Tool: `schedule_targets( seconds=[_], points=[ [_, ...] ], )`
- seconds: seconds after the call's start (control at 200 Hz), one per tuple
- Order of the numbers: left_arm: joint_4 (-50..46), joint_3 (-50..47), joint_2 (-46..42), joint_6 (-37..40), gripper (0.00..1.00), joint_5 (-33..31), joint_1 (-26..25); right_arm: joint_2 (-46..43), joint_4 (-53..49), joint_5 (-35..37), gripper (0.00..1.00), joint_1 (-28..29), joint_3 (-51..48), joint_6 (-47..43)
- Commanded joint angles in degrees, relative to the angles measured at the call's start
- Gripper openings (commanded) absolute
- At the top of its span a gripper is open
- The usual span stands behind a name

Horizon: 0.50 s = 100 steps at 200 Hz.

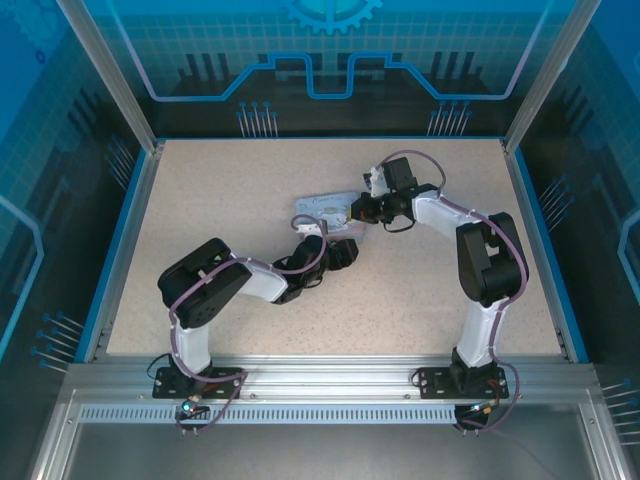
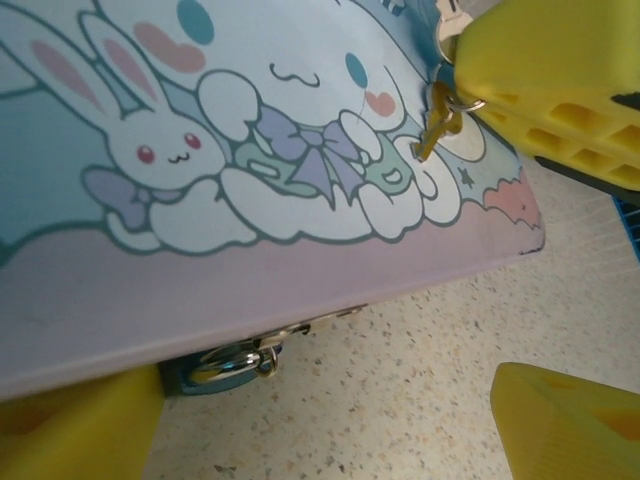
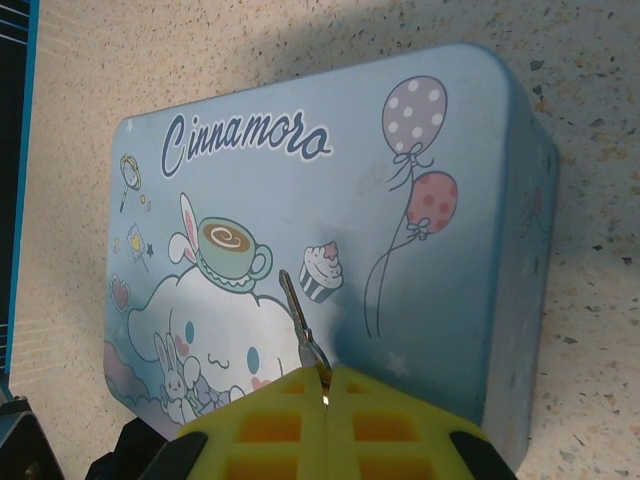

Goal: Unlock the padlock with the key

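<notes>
speckled beige tabletop (image 1: 200, 200) inside a blue-walled cell. in the left wrist view the padlock (image 2: 232, 362) lies on it at 6 o'clock, against the front edge of the cartoon-printed tin (image 2: 300, 270). its long axis runs roughly 8 to 2 o'clock. the teal body points toward 8, half tucked behind a yellow finger, and the silvery shackle points toward 2, where it meets the tin's clasp. its keyhole is hidden. the key (image 2: 437, 132) hangs over the lid at 1 o'clock, well apart from the lock, with its brassy blade pointing toward 7. the right gripper (image 3: 325, 395) has its pads pressed together on the key's ring end. the left gripper (image 2: 325, 425) is spread wide with the padlock between its fingers, just beside one of them. the step in hand looks like steadying the lock. the left fingers would do best to close on the body and turn the keyhole end clear of the tin. the right could then bring the blade in line with the lock's long axis.
</notes>
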Motion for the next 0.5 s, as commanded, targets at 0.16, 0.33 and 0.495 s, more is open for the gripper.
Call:
schedule_targets(
  seconds=[0.16, 0.33, 0.495],
  points=[
    [3.0, -0.1, 1.8, 5.5, 0.89, -6.9, -0.5, 1.6, -1.6, 0.5, 0.00, 1.3, -0.9, -0.1],
    [10.2, -1.8, 3.9, 9.0, 0.89, -7.1, -1.0, 2.8, -1.4, 0.1, 0.00, 1.6, -0.3, -0.1],
    [13.3, -2.0, 5.0, 9.7, 0.85, -3.8, -1.0, 3.2, -1.5, 0.0, 0.00, 1.9, 0.1, -0.1]
  ],
)
